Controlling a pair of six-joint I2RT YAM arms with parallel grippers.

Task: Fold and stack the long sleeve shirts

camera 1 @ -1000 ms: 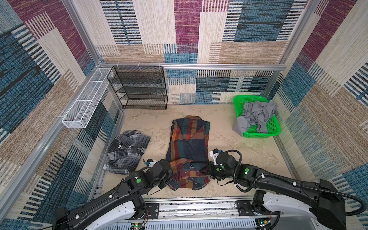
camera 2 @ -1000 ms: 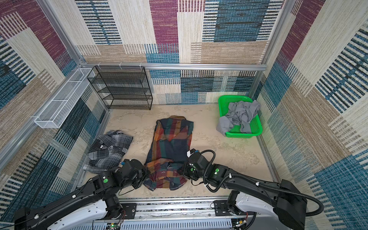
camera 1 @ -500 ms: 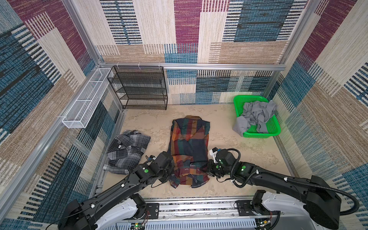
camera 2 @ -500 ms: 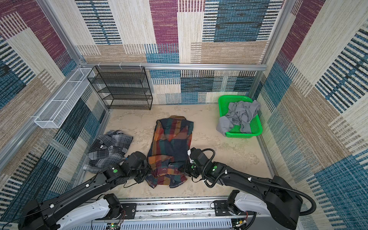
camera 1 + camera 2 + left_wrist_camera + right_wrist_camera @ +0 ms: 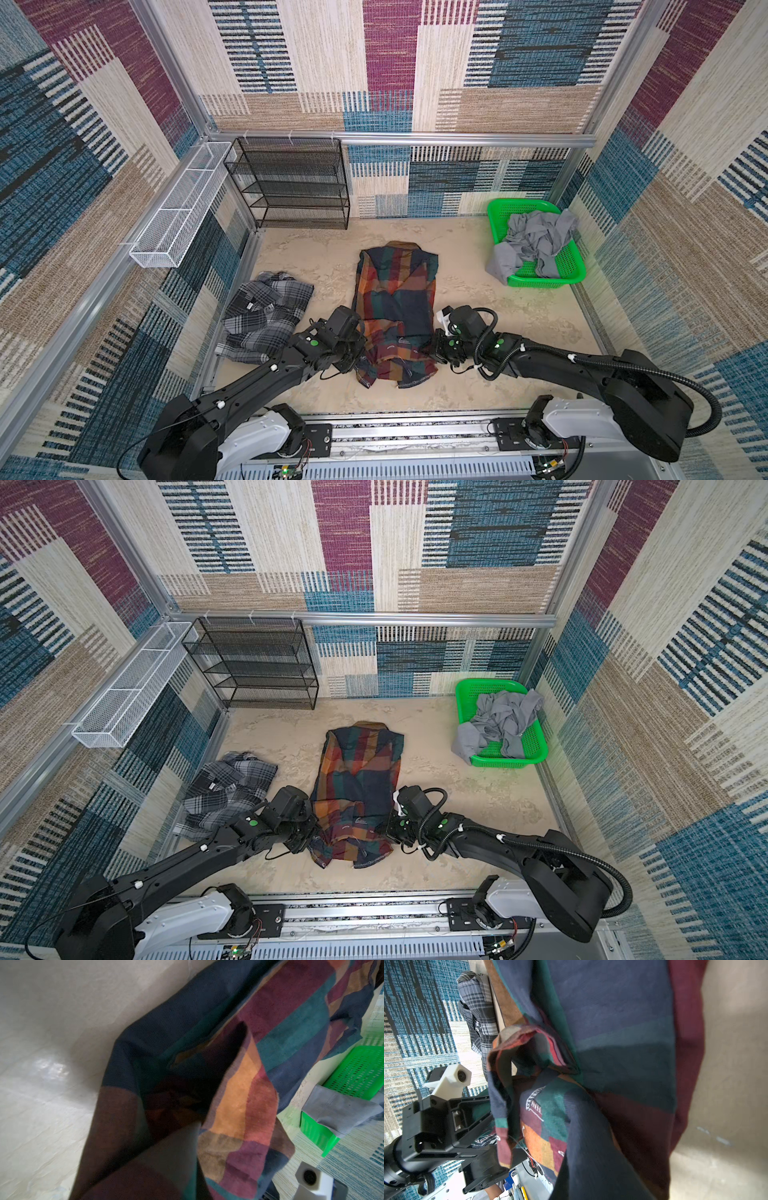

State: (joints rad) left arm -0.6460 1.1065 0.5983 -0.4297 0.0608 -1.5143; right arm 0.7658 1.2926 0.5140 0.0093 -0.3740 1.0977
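The grey checked shirt (image 5: 266, 318) is lying crumpled at the left edge of the table (image 5: 498, 316). Just beside it, the left gripper (image 5: 360, 352) is pinching, jaws closed, the near hem of the big colourful shirt (image 5: 395, 291), which is stretching up the middle. The right gripper (image 5: 431, 351) is seemingly clamping the hem's other corner, though cloth is hiding its tips. A green basket (image 5: 575, 272) is sitting far right.
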